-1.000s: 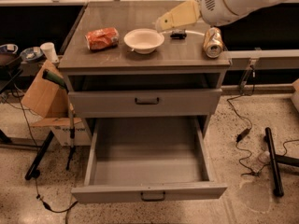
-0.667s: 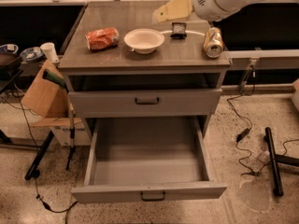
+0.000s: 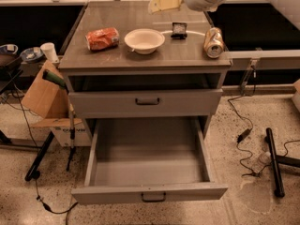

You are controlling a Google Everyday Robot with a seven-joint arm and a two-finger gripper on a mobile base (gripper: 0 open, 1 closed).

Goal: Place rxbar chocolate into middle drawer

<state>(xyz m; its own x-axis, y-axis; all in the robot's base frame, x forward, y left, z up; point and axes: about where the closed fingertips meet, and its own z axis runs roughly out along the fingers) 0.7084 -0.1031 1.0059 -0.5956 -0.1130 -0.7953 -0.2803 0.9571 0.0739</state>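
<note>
**Loose rxbar chocolate (image 3: 179,30) on cabinet top (image 3: 117,18), middle drawer (image 3: 147,158) pulled out**

Orange-red can (image 3: 103,38) at left, then white bowl (image 3: 144,40). Gripper (image 3: 164,1) hovers over the top's rear, clenched or released can't tell. Bar lies just right of bowl; drink can (image 3: 214,42) far right.

Pale yellow gripper (image 3: 164,2) above the back of the grey-brown surface (image 3: 136,17), black rxbar chocolate (image 3: 179,30) with pale print, grey middle drawer (image 3: 150,165) with dark handle (image 3: 153,197), orange-red can, white bowl (image 3: 144,40), tan can (image 3: 213,42), speckled beige floor (image 3: 14,205)
</note>
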